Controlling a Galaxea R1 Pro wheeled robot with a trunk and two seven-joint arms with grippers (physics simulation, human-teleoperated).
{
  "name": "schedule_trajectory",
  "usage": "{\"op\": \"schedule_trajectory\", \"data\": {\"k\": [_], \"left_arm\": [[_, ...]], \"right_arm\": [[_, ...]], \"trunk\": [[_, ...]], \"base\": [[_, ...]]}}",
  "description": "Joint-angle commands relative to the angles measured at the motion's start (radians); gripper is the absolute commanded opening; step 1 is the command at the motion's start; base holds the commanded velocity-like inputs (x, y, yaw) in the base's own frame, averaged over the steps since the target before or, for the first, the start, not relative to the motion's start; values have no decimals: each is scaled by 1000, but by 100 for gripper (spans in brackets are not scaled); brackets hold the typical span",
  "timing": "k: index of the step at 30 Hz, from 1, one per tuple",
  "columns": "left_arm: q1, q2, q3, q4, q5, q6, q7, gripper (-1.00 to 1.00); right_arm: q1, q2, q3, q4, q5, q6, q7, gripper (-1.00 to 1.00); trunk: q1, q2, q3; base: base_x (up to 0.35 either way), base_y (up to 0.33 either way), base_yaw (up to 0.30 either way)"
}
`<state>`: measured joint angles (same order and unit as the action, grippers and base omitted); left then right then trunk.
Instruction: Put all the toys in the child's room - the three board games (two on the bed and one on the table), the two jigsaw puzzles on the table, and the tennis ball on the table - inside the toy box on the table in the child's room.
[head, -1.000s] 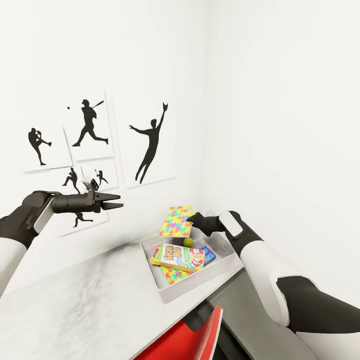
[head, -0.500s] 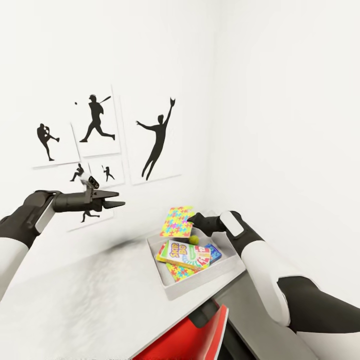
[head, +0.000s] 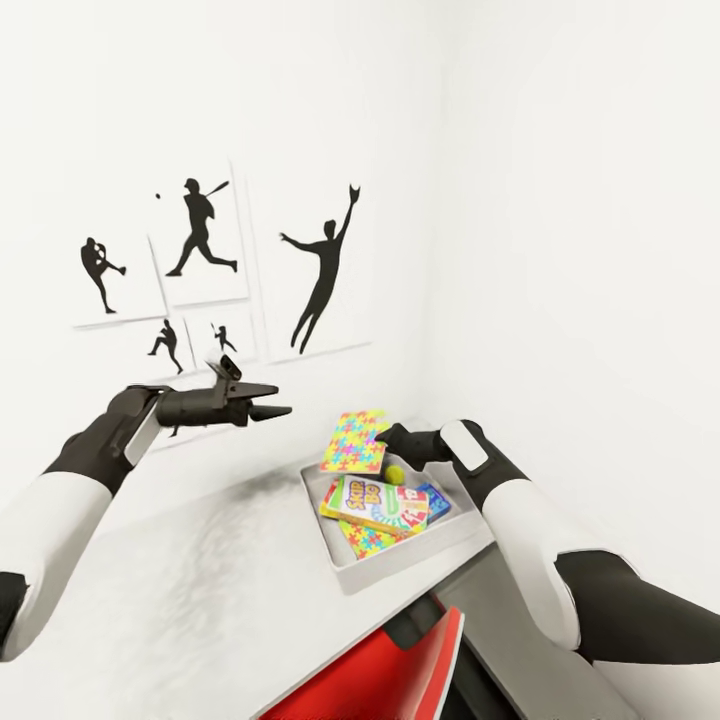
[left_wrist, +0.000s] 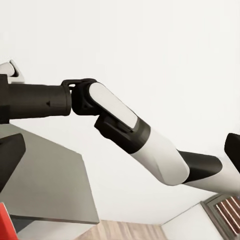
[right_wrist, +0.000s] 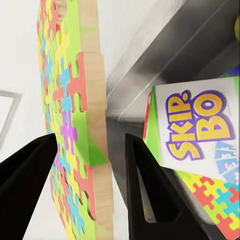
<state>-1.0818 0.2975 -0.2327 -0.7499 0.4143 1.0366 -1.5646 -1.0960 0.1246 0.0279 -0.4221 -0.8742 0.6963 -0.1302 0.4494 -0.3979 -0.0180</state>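
Lowering the second jigsaw puzzle into the toy box

Our right gripper (head: 385, 438) holds a jigsaw puzzle (head: 353, 442) upright by its edge, over the toy box (head: 341, 553) at its 12 o'clock rim; in the right wrist view the fingers (right_wrist: 145, 195) stand on either side of the board, which sits against one finger with a gap to the other, so we cannot tell how firm the hold is. Inside lie the SKIP BO game (head: 375, 503), a blue game (head: 436, 499) at its 3 o'clock, another puzzle (head: 365, 540) and the tennis ball (head: 396, 474). We should tip the board flat and set it low on the pile before letting go, so it does not catch the rim or roll the ball. Our left gripper (head: 275, 399) hangs open and empty above the counter (head: 200, 610), at the box's 10 o'clock.
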Motion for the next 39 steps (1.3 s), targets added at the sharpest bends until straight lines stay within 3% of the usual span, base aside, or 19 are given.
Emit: {"op": "schedule_trajectory", "data": {"k": [1,7,15,27,39], "left_arm": [[-1,1,-3,3,0,11,-6,100],[-1,5,-3,11,1,11,-6,100],[-1,7,-5,12,1,11,-6,100],[-1,8,-4,12,1,11,-6,100],[-1,6,-4,12,0,11,-6,100]], "right_arm": [[-1,0,3,-2,-11,2,-9,-100],[-1,1,-1,-14,-11,3,-10,-100],[0,2,-39,-31,-12,10,-12,-100],[1,8,-41,-43,-11,10,-13,-100],[1,6,-40,-54,-11,11,-14,-100]], "trunk": [[1,-2,-4],[1,-2,-12],[1,-2,-15],[1,-2,-23],[1,-2,-30]], "base": [[0,0,-61],[0,0,-74],[0,0,-157],[0,0,-222],[0,0,197]]}}
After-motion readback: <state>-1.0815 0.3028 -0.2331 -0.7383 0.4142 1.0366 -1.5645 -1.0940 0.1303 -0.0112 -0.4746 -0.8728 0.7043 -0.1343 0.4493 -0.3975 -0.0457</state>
